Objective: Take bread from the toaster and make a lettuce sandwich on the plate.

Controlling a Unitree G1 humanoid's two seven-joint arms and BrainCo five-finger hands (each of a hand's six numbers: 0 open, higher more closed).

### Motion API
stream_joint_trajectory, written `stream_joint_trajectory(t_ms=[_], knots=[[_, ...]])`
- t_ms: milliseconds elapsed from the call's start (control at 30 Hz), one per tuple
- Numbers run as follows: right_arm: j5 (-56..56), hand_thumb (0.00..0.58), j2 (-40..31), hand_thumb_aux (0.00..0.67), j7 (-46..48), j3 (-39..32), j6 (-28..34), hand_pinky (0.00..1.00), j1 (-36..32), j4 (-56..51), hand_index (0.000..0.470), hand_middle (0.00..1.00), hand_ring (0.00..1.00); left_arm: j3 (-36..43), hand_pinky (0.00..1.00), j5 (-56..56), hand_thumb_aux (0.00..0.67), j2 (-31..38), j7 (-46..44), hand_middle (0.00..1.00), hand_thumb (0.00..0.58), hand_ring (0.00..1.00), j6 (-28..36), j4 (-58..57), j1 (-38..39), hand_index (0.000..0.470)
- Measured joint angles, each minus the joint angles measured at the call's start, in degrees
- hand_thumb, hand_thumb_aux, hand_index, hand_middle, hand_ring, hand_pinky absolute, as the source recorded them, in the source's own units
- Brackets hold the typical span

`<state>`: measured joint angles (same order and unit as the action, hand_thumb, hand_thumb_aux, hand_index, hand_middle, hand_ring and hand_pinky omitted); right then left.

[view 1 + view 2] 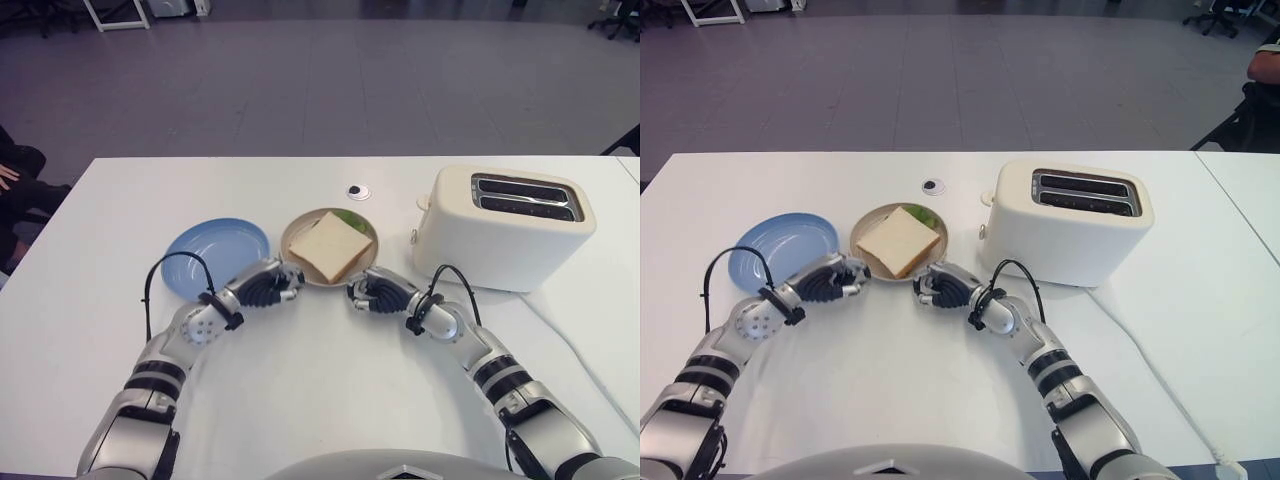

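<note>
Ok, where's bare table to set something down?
Bare: the near middle of the white table, and the far strip behind the round blue plate. Crowded: the round tan sandwich plate, flanked by left robot hand, right robot hand and the boxy cream toaster.

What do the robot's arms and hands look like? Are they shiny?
A bit shiny, yes! The left arm and right arm are silver-grey tubes with black rings at the joints. The left hand and right hand have dark, ribbed fingers and round silver wrist pieces with small dots. A thin black cable loops out at each wrist.
</note>
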<state>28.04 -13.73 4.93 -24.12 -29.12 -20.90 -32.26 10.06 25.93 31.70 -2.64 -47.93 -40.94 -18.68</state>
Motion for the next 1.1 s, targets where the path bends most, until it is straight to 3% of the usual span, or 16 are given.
stream_joint_trajectory(t_ms=[33,67,200,233,267,300,333,500,733,1100], knots=[[0.0,0.580,0.3,0.670,-1.4,0.6,-0.1,1.00,-0.4,-0.1,0.470,1.00,1.00,-0.4,0.57,-0.1,0.060,-0.6,1.6,0.57,0.100,0.57,-0.6,0.0,-0.3,0.042],[-0.1,0.580,0.6,0.670,-2.9,1.4,-0.1,1.00,-0.6,-0.1,0.470,1.00,1.00,-1.0,0.43,-0.2,0.000,-1.2,3.2,0.43,0.000,0.43,-1.3,-0.1,-0.4,0.000],[-1.2,0.580,1.5,0.670,-8.2,5.3,-1.3,1.00,-1.5,1.5,0.470,1.00,1.00,-3.0,0.22,-6.2,0.000,-3.3,5.4,0.22,0.000,0.22,-6.5,0.5,-0.8,0.000],[-2.1,0.458,1.7,0.363,-8.9,6.3,-1.8,0.87,-1.4,3.0,0.254,0.87,0.87,-3.0,0.13,-10.2,0.000,-3.7,3.6,0.13,0.000,0.13,-8.4,2.2,-0.3,0.000],[-3.3,0.018,1.8,0.011,-9.7,7.5,-2.7,0.66,-1.3,5.3,0.007,0.66,0.66,-2.9,0.00,-14.9,0.000,-4.0,1.6,0.00,0.000,0.00,-10.4,4.7,0.4,0.000],[-4.8,0.000,1.9,0.000,-10.2,9.0,-3.8,0.16,-1.1,8.2,0.000,0.16,0.16,-2.8,0.00,-20.5,0.000,-4.1,-0.6,0.00,0.000,0.00,-12.2,7.6,1.3,0.000],[-6.3,0.000,1.9,0.000,-10.5,10.2,-4.9,0.00,-0.7,10.7,0.000,0.00,0.00,-2.2,0.00,-25.2,0.000,-3.8,-2.4,0.00,0.000,0.00,-13.6,10.4,2.3,0.000],[-16.5,0.000,1.8,0.000,-10.3,16.3,-10.2,0.00,2.3,23.1,0.000,0.00,0.00,0.6,0.00,-40.7,0.000,-3.6,-9.8,0.00,0.000,0.00,-16.5,23.5,6.7,0.000],[-20.2,0.000,2.1,0.000,-7.4,18.2,-11.9,0.00,4.0,26.0,0.000,0.00,0.00,-4.2,0.00,-36.2,0.000,-8.4,-10.8,0.00,0.000,0.00,-14.4,22.4,6.1,0.000],[-20.2,0.000,2.5,0.000,-5.2,19.2,-12.4,0.00,4.2,26.0,0.000,0.00,0.00,-6.5,0.00,-33.7,0.000,-10.6,-12.9,0.00,0.000,0.00,-13.9,22.4,6.1,0.000]])
